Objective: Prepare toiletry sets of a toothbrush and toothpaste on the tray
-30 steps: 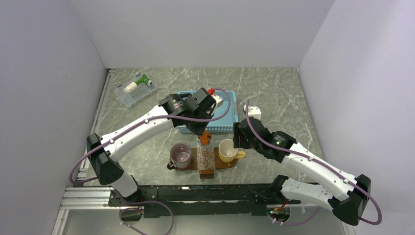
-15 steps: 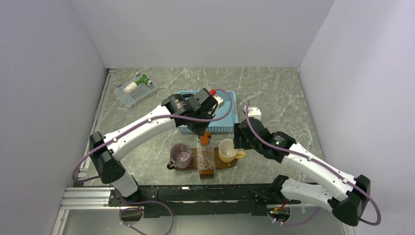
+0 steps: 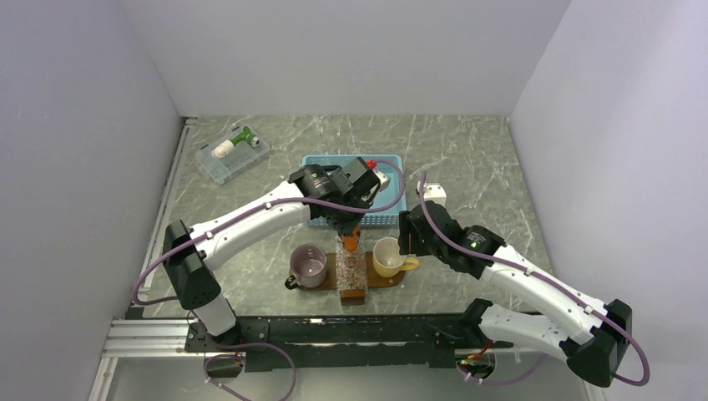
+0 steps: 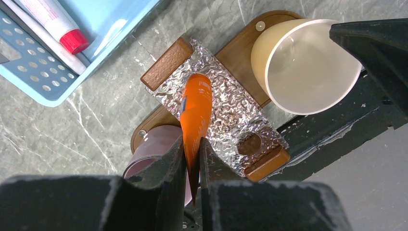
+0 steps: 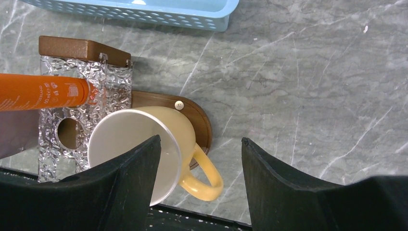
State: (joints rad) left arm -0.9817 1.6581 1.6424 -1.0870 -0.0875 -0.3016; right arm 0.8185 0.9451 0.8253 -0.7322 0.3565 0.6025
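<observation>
On the marbled table point(image 3: 467, 159) lies the tray point(image 3: 397, 276). It carries a purple mug point(image 3: 308, 266) at its left end, a yellow mug point(image 3: 389, 256) at its right end and a foil-wrapped block point(image 3: 352, 271) across its middle. Over the tray's middle the left gripper point(image 3: 346, 227) pinches the orange toothpaste point(image 3: 351, 241). Just behind the tray sits a light-blue basket point(image 3: 392, 219), and well behind it to the left a clear box point(image 3: 232, 154).

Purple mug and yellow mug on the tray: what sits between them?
A foil-wrapped block with brown ends lies across the tray between them; the left gripper holds the toothpaste over it. Clearest in the left wrist view.
</observation>
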